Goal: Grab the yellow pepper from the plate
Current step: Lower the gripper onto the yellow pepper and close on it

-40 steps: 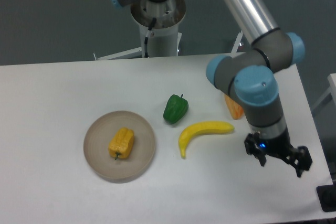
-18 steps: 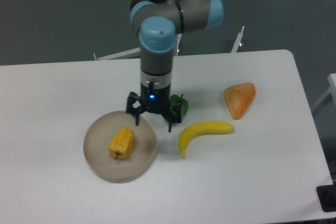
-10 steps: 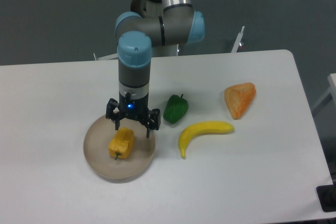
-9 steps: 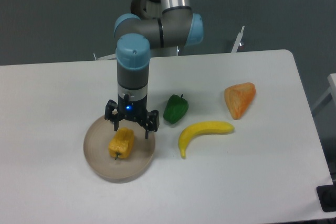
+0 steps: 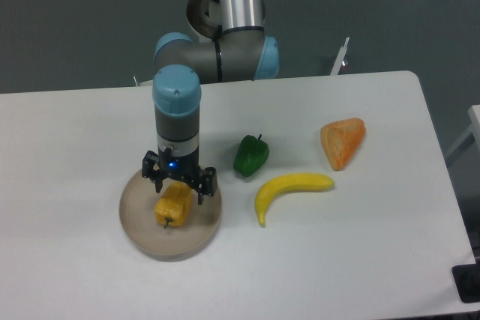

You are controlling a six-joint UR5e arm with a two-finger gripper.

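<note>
The yellow pepper (image 5: 172, 209) lies on the round beige plate (image 5: 135, 222) at the left of the white table. My gripper (image 5: 180, 190) hangs straight above the pepper's upper end, its two black fingers spread wide to either side of it. The jaws are open and hold nothing. The gripper body hides the pepper's top edge.
A green pepper (image 5: 250, 155) sits just right of the plate. A yellow banana (image 5: 289, 189) lies right of that, and an orange wedge-shaped piece (image 5: 342, 141) lies further right. The arm's base column (image 5: 225, 5) stands behind the table.
My gripper has swept from the table's right side leftward over the banana and green pepper and now sits over the yellow pepper, a little lower. The objects have not moved.
</note>
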